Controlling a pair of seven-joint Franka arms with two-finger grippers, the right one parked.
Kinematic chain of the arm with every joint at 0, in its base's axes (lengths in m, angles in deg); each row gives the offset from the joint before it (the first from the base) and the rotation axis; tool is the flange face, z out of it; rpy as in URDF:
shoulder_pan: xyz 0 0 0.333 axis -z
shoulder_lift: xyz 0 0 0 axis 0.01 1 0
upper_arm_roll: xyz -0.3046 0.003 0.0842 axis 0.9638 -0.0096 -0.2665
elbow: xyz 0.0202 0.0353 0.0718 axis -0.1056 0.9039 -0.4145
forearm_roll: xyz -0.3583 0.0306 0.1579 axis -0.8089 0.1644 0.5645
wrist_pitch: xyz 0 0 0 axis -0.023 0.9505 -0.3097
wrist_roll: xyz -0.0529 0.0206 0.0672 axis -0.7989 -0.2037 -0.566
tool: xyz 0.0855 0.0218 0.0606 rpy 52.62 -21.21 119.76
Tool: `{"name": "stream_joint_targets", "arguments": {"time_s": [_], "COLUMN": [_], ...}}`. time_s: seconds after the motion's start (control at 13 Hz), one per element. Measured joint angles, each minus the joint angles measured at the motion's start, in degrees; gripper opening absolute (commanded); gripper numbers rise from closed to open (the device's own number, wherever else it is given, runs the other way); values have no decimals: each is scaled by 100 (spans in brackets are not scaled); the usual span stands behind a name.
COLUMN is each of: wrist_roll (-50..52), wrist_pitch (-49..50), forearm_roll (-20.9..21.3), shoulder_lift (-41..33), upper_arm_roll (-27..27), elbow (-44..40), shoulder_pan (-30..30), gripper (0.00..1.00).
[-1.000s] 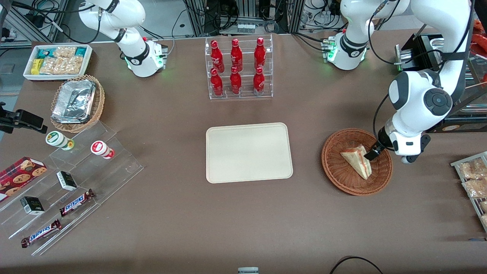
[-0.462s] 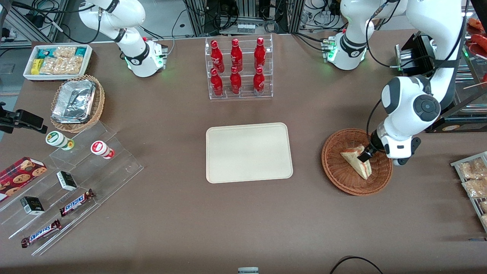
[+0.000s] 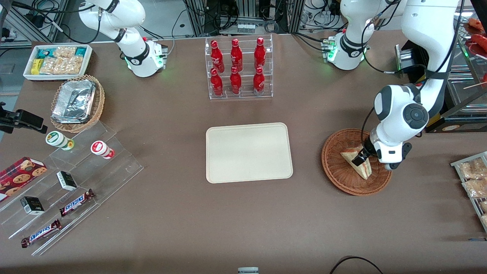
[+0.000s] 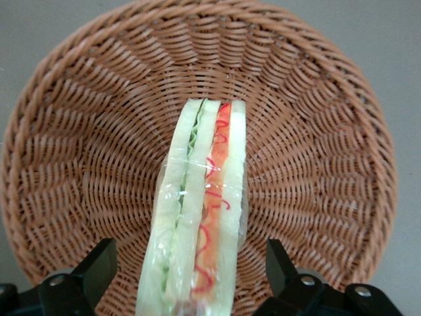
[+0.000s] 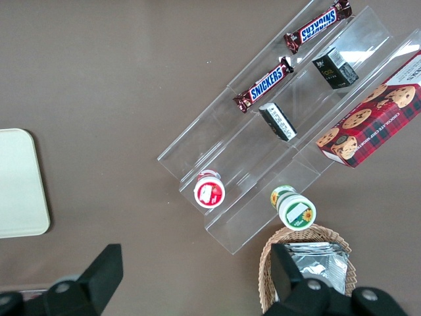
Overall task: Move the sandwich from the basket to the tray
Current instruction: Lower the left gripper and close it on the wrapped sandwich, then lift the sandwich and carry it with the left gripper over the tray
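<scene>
From the wrist, the gripper (image 4: 191, 276) shows its fingers (image 4: 92, 270) spread wide on either side of the sandwich (image 4: 200, 210), not touching it; the front view hides that gap. The sandwich lies in the basket (image 3: 342, 173), wrapped in clear film, with green, white and red-orange layers on its cut side. Since a second ago the gripper has moved down over the sandwich.
</scene>
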Motion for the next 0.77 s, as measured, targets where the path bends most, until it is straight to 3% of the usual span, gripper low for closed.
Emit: {"name": "stream_joint_targets", "arguments": {"time_s": [0.08,0.15,0.23,0.54,0.77], "wrist_roll": [15,44,66,39,-300], "wrist_pitch": [-29,-33,-28,209,1124], "forearm_roll": [-1,-2,-2,-1,2], "shoulder_lift": [80,133,158,134,13], "upper_arm_roll": [0,0,0,7,45], "elbow": [-1,-1,-1,-53,-468], "shoulder_pan": [0,0,0,3,113], "gripper": [48,6,0,0,0]}}
